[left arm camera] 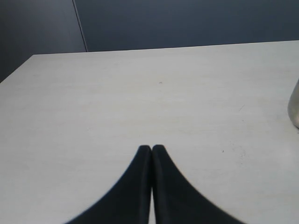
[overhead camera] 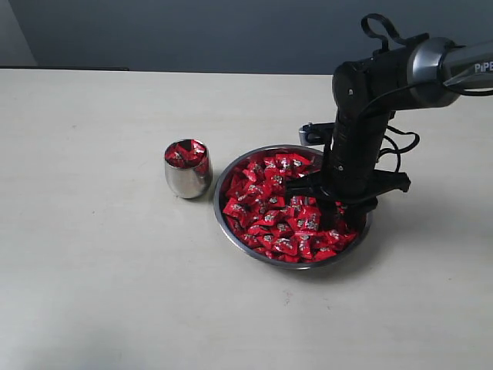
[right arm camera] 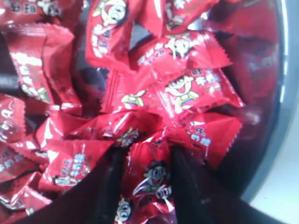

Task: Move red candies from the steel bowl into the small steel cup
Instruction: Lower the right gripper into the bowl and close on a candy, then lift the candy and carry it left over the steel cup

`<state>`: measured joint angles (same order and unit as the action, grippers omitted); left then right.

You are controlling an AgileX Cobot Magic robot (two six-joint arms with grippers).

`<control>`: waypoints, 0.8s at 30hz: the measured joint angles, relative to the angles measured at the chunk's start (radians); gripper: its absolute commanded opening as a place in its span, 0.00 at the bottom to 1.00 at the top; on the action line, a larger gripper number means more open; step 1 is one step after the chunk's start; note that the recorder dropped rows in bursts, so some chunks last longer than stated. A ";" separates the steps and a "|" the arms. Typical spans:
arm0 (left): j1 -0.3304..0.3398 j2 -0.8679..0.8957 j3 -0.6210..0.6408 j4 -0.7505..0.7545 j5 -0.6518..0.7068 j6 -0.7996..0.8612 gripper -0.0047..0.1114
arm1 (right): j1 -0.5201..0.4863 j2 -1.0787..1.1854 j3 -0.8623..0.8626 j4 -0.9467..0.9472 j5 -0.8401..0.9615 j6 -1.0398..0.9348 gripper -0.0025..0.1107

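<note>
The steel bowl [overhead camera: 219,191] sits right of centre, heaped with red candies [overhead camera: 266,212]. To its left stands the small steel cup [overhead camera: 187,182], with red candies [overhead camera: 186,153] showing at its mouth. My right gripper [overhead camera: 323,202] points down into the bowl's right half. In the right wrist view its two black fingers [right arm camera: 147,156] are sunk into the pile and press on both sides of one red candy [right arm camera: 152,179]. The bowl's wall [right arm camera: 280,116] curves past beside them. My left gripper [left arm camera: 152,148] is shut on nothing over bare table, and the cup's side [left arm camera: 294,109] just shows at that view's edge.
The pale table [overhead camera: 92,270] stretches round the bowl and cup. A dark wall runs behind its far edge [overhead camera: 154,71]. The right arm's cables [overhead camera: 400,142] hang over the bowl's far right rim.
</note>
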<state>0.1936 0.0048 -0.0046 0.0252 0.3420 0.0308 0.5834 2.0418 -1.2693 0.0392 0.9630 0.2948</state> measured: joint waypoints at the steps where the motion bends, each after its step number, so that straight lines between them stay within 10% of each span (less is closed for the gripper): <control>1: 0.000 0.000 0.000 0.000 0.000 0.000 0.04 | 0.000 0.000 0.000 0.000 0.000 0.000 0.31; 9: 0.000 0.000 0.000 0.000 0.000 0.000 0.04 | 0.000 0.004 0.000 -0.006 0.008 0.000 0.02; 24: 0.000 0.000 0.000 0.000 0.000 0.000 0.04 | 0.000 -0.034 0.003 -0.029 0.016 0.001 0.01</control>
<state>0.1936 0.0048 -0.0046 0.0252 0.3420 0.0308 0.5834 2.0080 -1.2660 0.0106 0.9789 0.2956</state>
